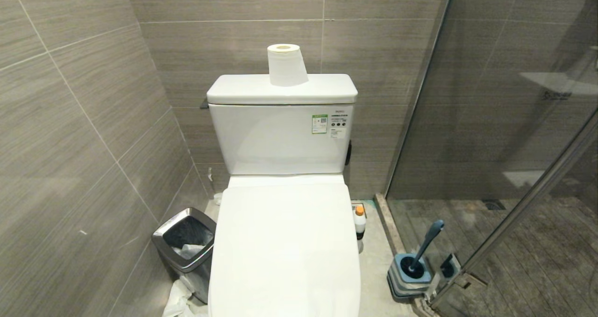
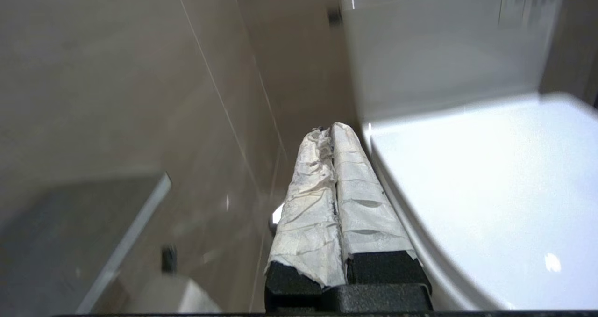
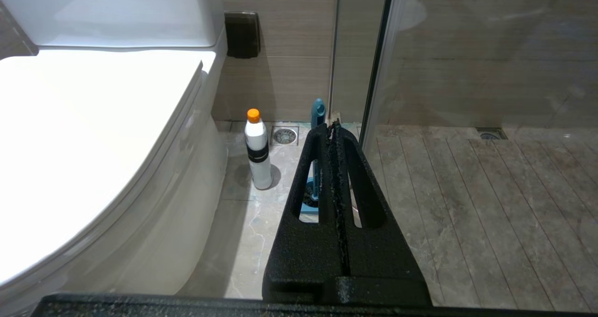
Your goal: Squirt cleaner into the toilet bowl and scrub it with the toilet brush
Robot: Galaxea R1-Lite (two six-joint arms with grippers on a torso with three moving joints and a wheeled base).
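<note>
Jaws on both grippers are closed and hold nothing. The toilet lid [image 1: 285, 247] is down, so lifting it comes first.

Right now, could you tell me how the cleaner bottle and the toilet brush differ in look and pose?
The cleaner is a short white bottle with an orange cap and dark band; the toilet brush is a longer, slim blue-grey shaft. The cleaner stands upright directly on the floor by the toilet; the brush leans, seated in its square base beside the glass shower partition. Both are untouched on the toilet's right side.
</note>
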